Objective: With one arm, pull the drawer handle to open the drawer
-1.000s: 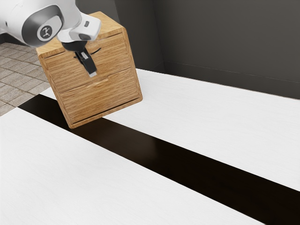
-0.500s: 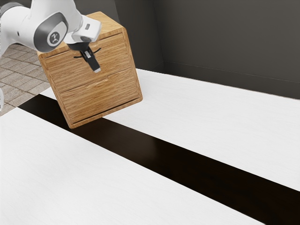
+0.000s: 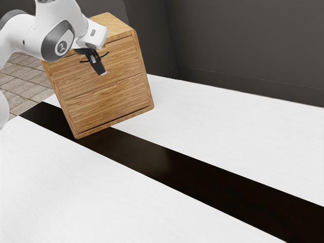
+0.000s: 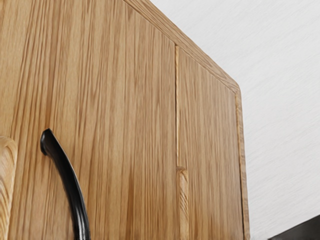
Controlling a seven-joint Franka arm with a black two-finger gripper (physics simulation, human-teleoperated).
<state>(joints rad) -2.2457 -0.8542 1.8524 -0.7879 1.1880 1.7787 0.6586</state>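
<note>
A light wooden cabinet (image 3: 109,98) with two drawers stands tilted at the back left of the table. The upper drawer (image 3: 119,63) carries a thin black curved handle (image 3: 105,52); its front sits flush with the cabinet. My black gripper (image 3: 100,70) hangs in front of the upper drawer, just below the middle of the handle, with the white arm coming in from the exterior view's left. In the wrist view the handle (image 4: 67,182) curves close by across the drawer front (image 4: 115,115), and the lower drawer front (image 4: 210,150) lies beyond a seam.
The cabinet rests across a black stripe (image 3: 202,177) that runs diagonally over the white table (image 3: 228,121). A tiled floor (image 3: 20,83) lies past the table's left edge. Dark walls (image 3: 243,40) stand behind.
My hand has risen along the cabinet front, from the seam between the two drawers up to just under the upper handle. The cabinet and its drawers have not moved.
</note>
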